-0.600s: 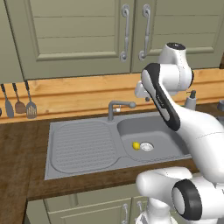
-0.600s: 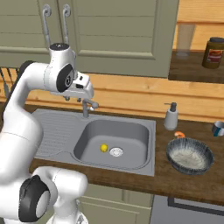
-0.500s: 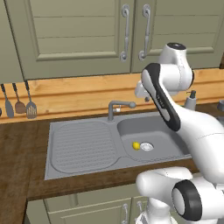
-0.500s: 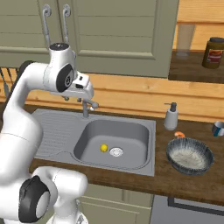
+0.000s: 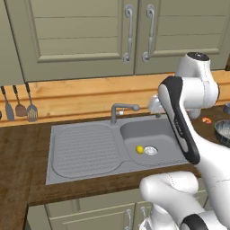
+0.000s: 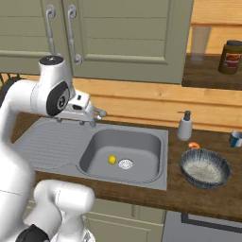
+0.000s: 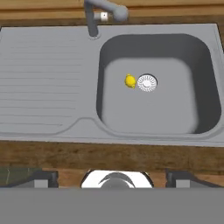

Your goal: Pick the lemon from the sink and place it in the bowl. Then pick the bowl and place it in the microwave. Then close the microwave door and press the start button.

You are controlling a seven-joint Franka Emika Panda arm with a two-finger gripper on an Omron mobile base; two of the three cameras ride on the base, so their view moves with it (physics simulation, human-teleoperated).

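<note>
Our arm has shifted: we hold the claw [image 7: 114, 177] wide open and empty, high over the sink [image 7: 57, 109]; lemon [image 7: 130, 81] sits mid-frame beside the drain, bowl [image 6: 205, 167] at right on the surface [image 6: 198, 198].

Even, flat rendered light is falling across everything I am seeing, with no glare or hot spots. The grey metal sink [image 7: 48, 83] is showing soft shading, its deep basin darkening toward the walls. The small bright yellow lemon [image 7: 130, 81] is reading crisp beside the drain. Edges are staying sharp, though textures are looking coarse and slightly pixelated.
</note>
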